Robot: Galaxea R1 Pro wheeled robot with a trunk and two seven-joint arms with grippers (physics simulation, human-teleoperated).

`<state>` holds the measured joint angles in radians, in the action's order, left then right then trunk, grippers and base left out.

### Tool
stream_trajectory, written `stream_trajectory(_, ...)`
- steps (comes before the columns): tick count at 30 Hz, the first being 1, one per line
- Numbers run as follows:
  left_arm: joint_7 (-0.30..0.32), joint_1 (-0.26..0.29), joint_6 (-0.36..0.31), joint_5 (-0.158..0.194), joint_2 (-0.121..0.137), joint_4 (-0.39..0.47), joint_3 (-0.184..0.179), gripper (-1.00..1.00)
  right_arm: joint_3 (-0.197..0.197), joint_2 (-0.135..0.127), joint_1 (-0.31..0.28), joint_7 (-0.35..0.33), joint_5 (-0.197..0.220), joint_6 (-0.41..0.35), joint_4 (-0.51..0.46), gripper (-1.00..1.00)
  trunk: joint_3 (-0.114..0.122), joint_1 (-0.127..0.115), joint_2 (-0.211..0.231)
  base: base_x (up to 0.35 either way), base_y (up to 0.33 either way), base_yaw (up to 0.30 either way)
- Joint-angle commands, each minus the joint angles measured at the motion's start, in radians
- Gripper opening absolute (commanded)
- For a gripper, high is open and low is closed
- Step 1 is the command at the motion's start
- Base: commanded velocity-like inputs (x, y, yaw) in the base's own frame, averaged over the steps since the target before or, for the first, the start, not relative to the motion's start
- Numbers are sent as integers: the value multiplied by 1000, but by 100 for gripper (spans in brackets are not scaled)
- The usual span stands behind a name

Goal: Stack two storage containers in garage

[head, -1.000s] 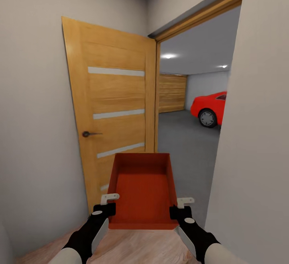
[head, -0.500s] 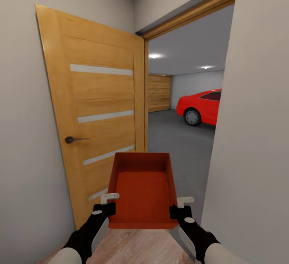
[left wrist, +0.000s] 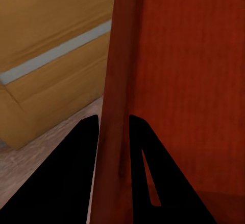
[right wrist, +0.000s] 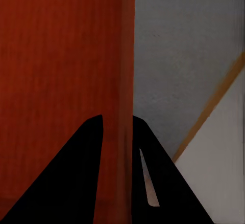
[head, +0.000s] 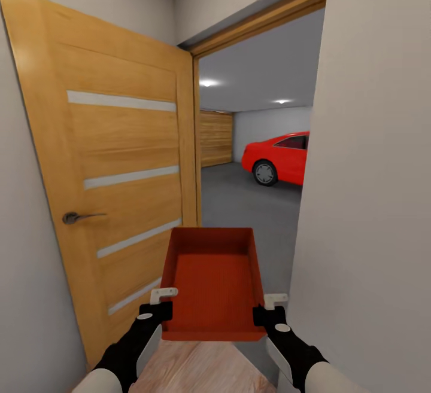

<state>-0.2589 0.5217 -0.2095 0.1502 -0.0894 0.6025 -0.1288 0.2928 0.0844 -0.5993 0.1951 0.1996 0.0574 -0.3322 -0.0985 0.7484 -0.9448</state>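
I carry one red-orange storage container (head: 212, 282) in front of me, open top up and empty. My left gripper (head: 161, 308) is shut on its left wall (left wrist: 116, 106), and my right gripper (head: 262, 311) is shut on its right wall (right wrist: 127, 81). In both wrist views a dark finger sits on each side of the thin wall. Through the open doorway ahead lies the garage, with its dark grey floor (head: 239, 201) and wood-plank garage door (head: 215, 139). The second container is out of view.
A tan door with glass slats (head: 114, 189) stands open close on my left, its handle (head: 75, 218) near arm height. A pale wall (head: 371, 201) crowds my right side. A red car (head: 278, 158) is parked inside the garage at right. Light wood planks (head: 197, 369) lie underfoot.
The view has advanced toward the doorway: door and right wall loom larger, and more of the red car shows. The container and both grippers keep the same hold.
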Motion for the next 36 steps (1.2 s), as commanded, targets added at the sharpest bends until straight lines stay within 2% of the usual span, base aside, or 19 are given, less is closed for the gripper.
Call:
stream_trajectory(1, -37, 0, -8, -1, 68, 1, 66, -100, -7, 0, -2, 1, 1, 2, -6, -100, -2, 1, -1, 258, 206, -245)
stream_trajectory(30, -37, 0, -8, -1, 68, -1, 66, -100, -7, -1, -2, 1, 1, 2, -6, -100, -2, 1, -1, 262, 224, -245)
stream_trajectory(36, -37, 0, -8, -1, 68, -1, 66, -100, -7, -2, -2, 1, 1, 2, -6, -100, -2, 1, -1, 263, 225, -105)
